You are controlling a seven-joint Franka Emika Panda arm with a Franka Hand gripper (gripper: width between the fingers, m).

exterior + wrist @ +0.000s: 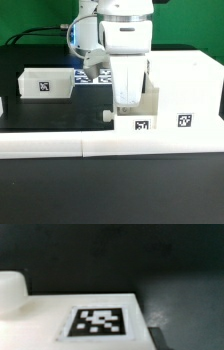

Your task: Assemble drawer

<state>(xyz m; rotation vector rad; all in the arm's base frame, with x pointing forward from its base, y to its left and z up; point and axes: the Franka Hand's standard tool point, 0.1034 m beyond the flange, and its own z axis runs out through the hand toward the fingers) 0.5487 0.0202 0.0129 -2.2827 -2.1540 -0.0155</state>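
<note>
Exterior view: tool, opening hidden, at the housing; tray, likely light, stiff and slick, suits a wall grip.

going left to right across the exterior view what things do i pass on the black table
small tray → marker board → tall housing
</note>
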